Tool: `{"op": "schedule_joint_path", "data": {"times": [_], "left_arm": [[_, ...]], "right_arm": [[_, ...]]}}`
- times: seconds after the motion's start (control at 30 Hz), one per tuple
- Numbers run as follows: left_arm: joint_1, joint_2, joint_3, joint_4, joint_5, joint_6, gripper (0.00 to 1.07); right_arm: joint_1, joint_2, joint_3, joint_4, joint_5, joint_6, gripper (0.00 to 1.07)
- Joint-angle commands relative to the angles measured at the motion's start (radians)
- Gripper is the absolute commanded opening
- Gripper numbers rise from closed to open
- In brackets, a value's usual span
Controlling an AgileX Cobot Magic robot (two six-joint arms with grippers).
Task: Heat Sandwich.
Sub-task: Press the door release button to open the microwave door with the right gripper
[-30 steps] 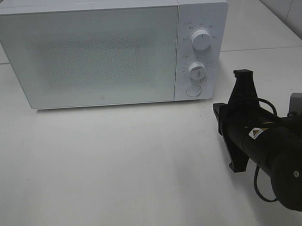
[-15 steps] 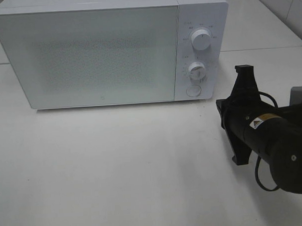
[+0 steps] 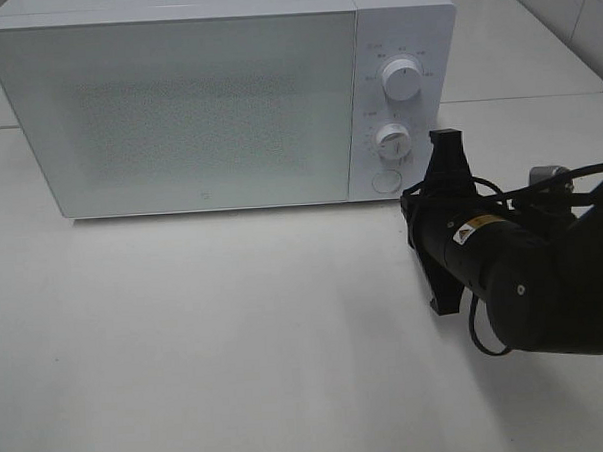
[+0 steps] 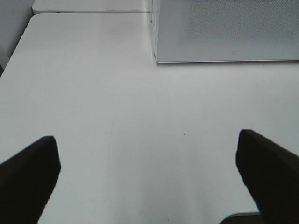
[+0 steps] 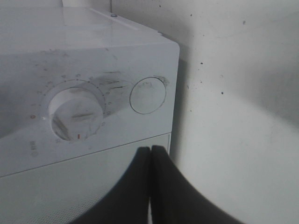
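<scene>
The white microwave stands at the back of the table with its door closed. The sandwich is hidden from every view. My right arm sits just in front of the control panel. In the right wrist view, my right gripper is shut with nothing in it, its tips pointing just below the round door button and beside the lower knob. My left gripper hangs open over bare table away from the microwave's left front corner, with nothing between its fingers.
The panel carries an upper knob, a lower knob and the round button. A white table spreads in front of the microwave. A second white tabletop adjoins at the back right.
My right arm has swung left and closer to the microwave's control panel. Its gripper has stayed shut. The microwave has not moved.
</scene>
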Motion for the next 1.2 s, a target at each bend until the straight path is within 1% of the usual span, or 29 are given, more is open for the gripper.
{"op": "schedule_joint_path", "data": {"times": [0.03,0.13,0.17,0.3,0.6,0.83,0.9,1.07,1.2], "left_arm": [[-0.005,-0.017,0.002,-0.003,0.0,-0.005,0.98],[-0.005,-0.017,0.002,-0.003,0.0,-0.005,0.98],[-0.005,-0.017,0.002,-0.003,0.0,-0.005,0.98],[-0.005,-0.017,0.002,-0.003,0.0,-0.005,0.98],[-0.005,-0.017,0.002,-0.003,0.0,-0.004,0.98],[-0.005,-0.017,0.002,-0.003,0.0,-0.004,0.98],[-0.005,-0.017,0.002,-0.003,0.0,-0.004,0.98],[-0.005,-0.017,0.002,-0.003,0.0,-0.004,0.98],[-0.005,-0.017,0.002,-0.003,0.0,-0.004,0.98]], "right_arm": [[-0.004,0.039,-0.039,-0.013,0.011,0.018,0.0],[-0.004,0.055,-0.06,-0.013,0.012,0.025,0.0],[-0.009,0.072,-0.082,-0.013,0.015,0.025,0.0],[-0.034,0.1,-0.112,-0.051,0.019,0.035,0.0],[-0.114,0.157,-0.211,-0.113,0.068,0.038,0.0],[-0.12,0.204,-0.262,-0.114,0.08,0.04,0.0],[-0.134,0.222,-0.284,-0.113,0.088,0.04,0.0],[-0.156,0.234,-0.302,-0.116,0.085,0.031,0.0],[-0.156,0.253,-0.317,-0.114,0.076,0.04,0.0]]}}
